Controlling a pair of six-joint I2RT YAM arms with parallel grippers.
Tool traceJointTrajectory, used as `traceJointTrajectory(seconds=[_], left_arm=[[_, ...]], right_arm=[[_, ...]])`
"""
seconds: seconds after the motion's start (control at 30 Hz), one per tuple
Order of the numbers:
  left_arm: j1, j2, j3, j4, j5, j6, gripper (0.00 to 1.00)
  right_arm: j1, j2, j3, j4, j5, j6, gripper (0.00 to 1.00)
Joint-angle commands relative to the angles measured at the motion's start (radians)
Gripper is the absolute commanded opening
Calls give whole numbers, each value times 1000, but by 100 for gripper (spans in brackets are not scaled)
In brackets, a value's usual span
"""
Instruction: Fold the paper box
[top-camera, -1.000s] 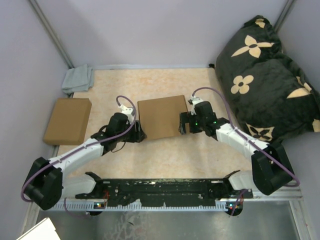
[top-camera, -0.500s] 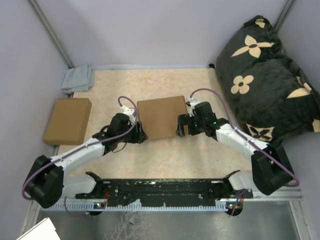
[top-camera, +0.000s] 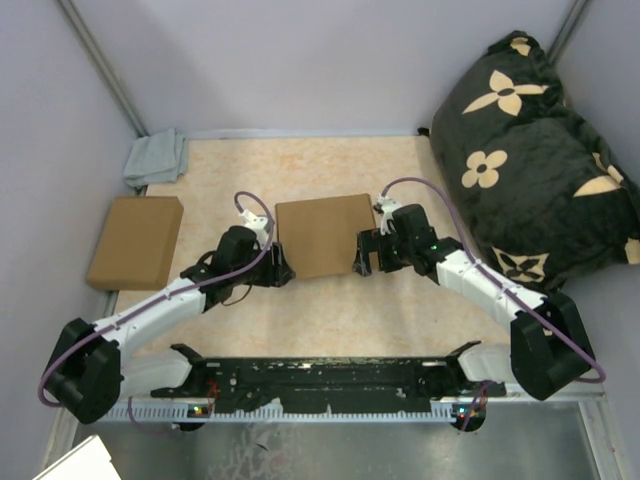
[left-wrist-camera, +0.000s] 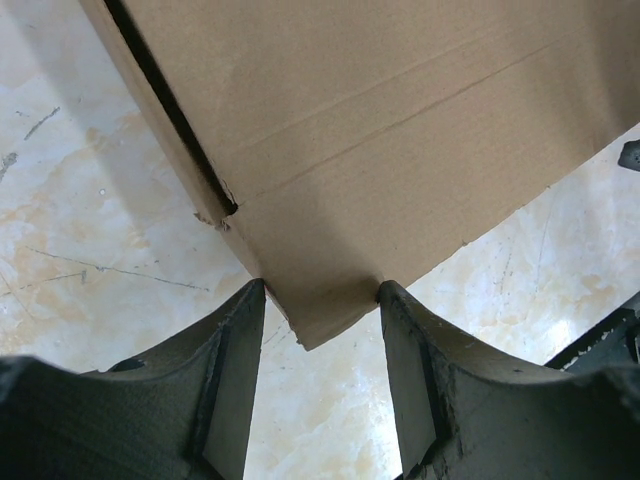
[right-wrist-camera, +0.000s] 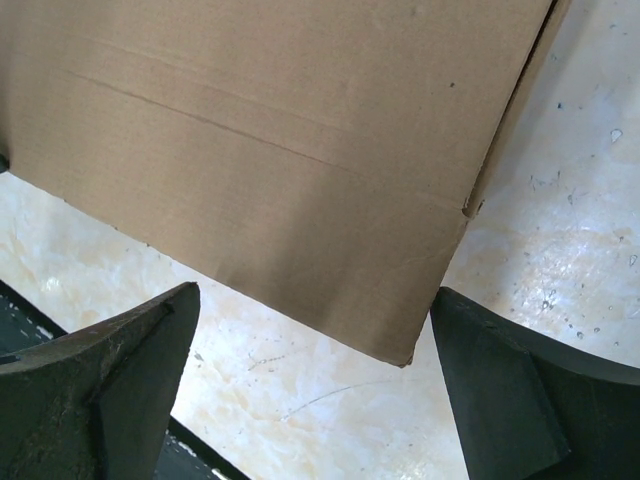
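Nearest the bases: left gripper (left-wrist-camera: 318, 300) pinching the near left corner of the paper box (top-camera: 322, 232); right gripper (right-wrist-camera: 312, 295) spread wide around the near right corner, touching nothing. Farther out, lying shallow at mid-table (top-camera: 350, 310). Likely light, stiff in panels, weak at creases; best taken by edges.

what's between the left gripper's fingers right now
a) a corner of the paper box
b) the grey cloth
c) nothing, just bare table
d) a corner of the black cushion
a: the left wrist view shows a corner of the paper box poking into the left gripper, with both jaws touching its edges.
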Motion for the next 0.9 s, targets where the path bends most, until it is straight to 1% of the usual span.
traceJointTrajectory(seconds=[0.0,0.2,0.4,0.63,0.87], left_arm=[[-7,-35,35,6,33,-3,56],[-7,-30,46,-6,32,0,56],[-7,-9,44,-1,25,6,56],[-7,7,37,12,21,11,55],[-8,14,21,21,14,14,55]], right_arm=[[10,-39,29,8,-47,2,99],[10,-36,41,-4,-48,1,99],[10,-29,37,-1,-3,-19,99],[11,-23,-7,84,30,-22,99],[10,-22,-33,113,61,-32,99]])
